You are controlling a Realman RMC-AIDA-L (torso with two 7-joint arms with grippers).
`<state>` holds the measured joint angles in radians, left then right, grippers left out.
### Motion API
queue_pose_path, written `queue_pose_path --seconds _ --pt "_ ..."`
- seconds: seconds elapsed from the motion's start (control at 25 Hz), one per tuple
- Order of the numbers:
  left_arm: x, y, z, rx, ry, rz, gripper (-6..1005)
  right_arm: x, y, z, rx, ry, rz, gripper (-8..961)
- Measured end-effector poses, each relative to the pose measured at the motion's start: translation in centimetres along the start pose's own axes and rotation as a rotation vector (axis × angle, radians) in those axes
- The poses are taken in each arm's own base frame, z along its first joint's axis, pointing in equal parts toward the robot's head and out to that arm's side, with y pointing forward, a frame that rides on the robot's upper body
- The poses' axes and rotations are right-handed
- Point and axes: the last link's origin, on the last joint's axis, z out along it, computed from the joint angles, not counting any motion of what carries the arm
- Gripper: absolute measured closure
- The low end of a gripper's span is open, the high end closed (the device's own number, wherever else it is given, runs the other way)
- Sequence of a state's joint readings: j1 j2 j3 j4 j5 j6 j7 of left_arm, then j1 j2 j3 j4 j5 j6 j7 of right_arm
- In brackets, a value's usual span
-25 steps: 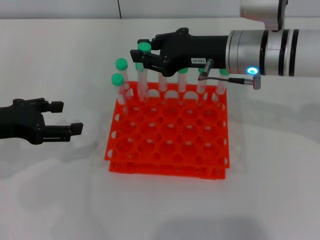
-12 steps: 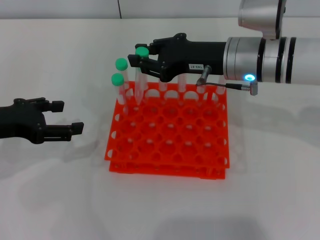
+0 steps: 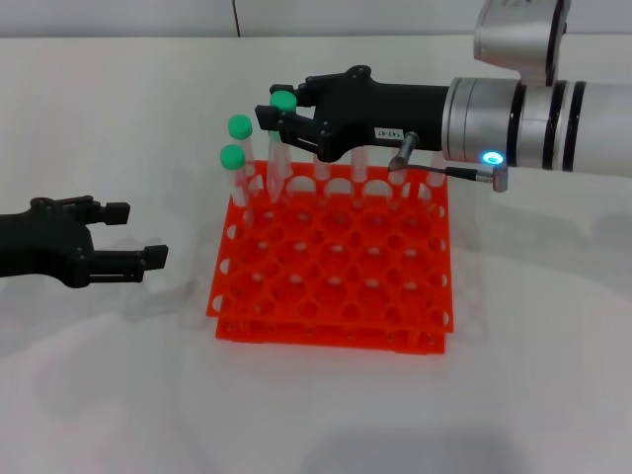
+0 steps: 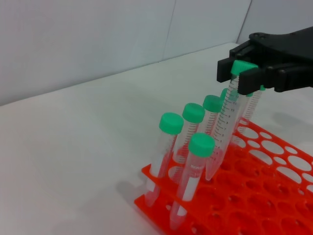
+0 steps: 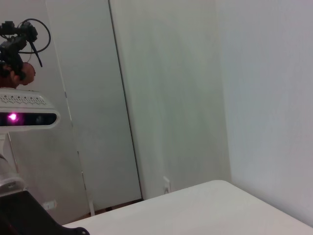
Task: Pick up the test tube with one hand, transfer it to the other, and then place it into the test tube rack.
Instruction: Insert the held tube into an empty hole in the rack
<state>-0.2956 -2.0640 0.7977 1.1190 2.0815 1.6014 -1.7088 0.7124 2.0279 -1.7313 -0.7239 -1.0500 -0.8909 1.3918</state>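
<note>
Right gripper (image 3: pixel 279 116), black with a small white label, pinches the test tube (image 3: pixel 277 148) just under its green cap, above the far left corner of the test tube rack (image 3: pixel 331 262). In the left wrist view the test tube hangs slightly tilted, its pointed tip low among the rack's back-row holes; whether the tip has entered a hole is unclear. Other green-capped tubes (image 3: pixel 235 168) stand just beside it in the rack. Left gripper (image 3: pixel 126 236) hovers well to the left of the rack, fingers spread and empty. The tube looks light, rigid and smooth, likely slippery plastic; the ridged cap or the wall just below it seems the surest place to hold.
</note>
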Motion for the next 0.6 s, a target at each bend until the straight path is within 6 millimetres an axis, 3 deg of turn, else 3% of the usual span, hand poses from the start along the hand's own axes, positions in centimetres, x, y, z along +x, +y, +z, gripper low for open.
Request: queue_pose_path --seconds 0.6 --pt "-0.12 0.21 0.33 -0.009 0.010 -0.001 132 0.86 -0.21 -0.13 0.018 -0.017 -0.003 686"
